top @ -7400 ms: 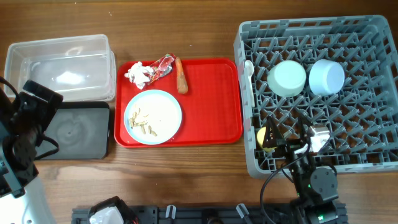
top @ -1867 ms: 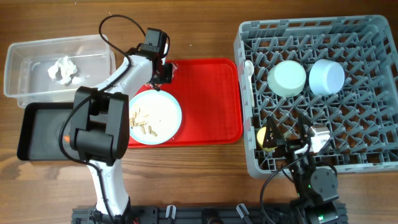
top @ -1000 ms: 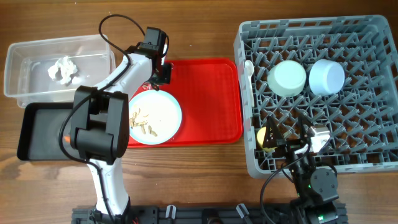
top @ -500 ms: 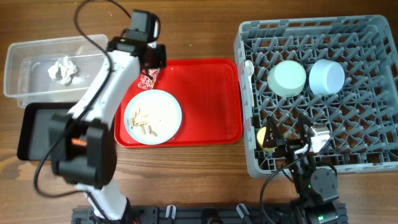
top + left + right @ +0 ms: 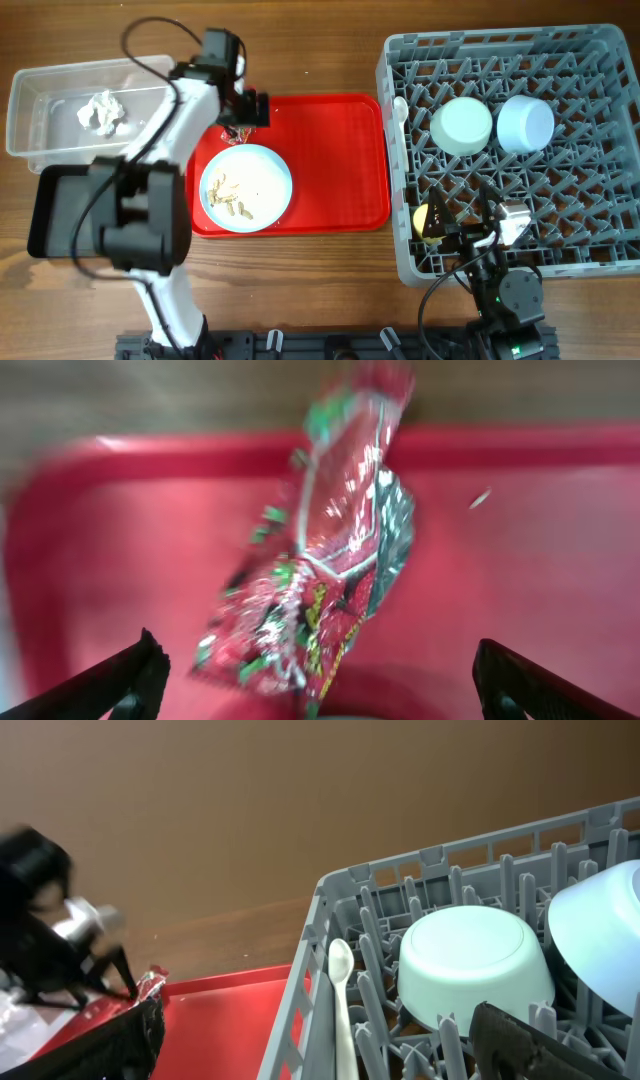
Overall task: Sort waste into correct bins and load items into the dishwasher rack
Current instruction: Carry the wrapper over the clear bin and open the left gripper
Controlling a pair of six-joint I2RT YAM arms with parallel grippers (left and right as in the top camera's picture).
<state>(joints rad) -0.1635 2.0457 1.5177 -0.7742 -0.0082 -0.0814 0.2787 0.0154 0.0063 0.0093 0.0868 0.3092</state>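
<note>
One piece of waste fills the left wrist view: the crinkled red foil wrapper (image 5: 335,575), its silver and green print catching the light and its edges smeared by blur. It sits at the far left corner of the flat red plastic tray (image 5: 340,160), just beyond the round pale blue plate (image 5: 268,168) that carries the beige food scraps (image 5: 228,192). Whether it lies flat I cannot tell. The left gripper (image 5: 246,108) hangs directly over it with its jaws spread wider than the foil, clamped on nothing, which I judge fits lining up a pinch. The crumpled white tissue (image 5: 100,110) lies in the clear rectangular plastic tub (image 5: 50,100), probably the wrapper's home too. The right gripper (image 5: 478,228) rests with its jaws apart and empty over the large grey plastic dishwasher rack (image 5: 600,240), out of the way.
</note>
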